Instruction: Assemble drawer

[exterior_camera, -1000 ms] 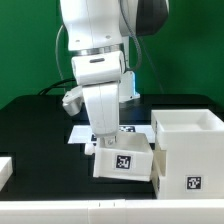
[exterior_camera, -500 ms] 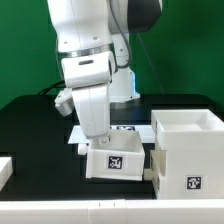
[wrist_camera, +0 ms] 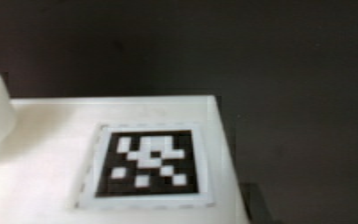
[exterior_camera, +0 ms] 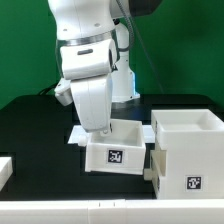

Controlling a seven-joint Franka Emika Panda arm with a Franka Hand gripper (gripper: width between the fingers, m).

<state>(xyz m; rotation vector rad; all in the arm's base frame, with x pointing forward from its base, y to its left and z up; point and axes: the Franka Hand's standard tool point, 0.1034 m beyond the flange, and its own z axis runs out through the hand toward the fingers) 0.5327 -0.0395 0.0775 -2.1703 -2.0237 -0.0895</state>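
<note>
The exterior view is evenly and brightly lit; the white arm (exterior_camera: 88, 70) and the larger white box (exterior_camera: 188, 150) are rendered almost without tonal detail, while the black tabletop (exterior_camera: 40, 125) is kept dark and matte. Soft shadow is seen under the drawer (exterior_camera: 117, 152). The wrist view is dim and blurred throughout; the tag (wrist_camera: 155, 165) is shown with smeared edges.

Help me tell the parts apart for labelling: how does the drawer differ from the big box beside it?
The drawer is smaller and lower; the box is larger and stands taller. The drawer sits near the exterior view's middle, under the arm, while the box stands free at the right. The drawer's tag faces the camera near its front wall's centre; the box's tag sits low on its front. Both are white, open-topped and carry a black-and-white square tag.
</note>
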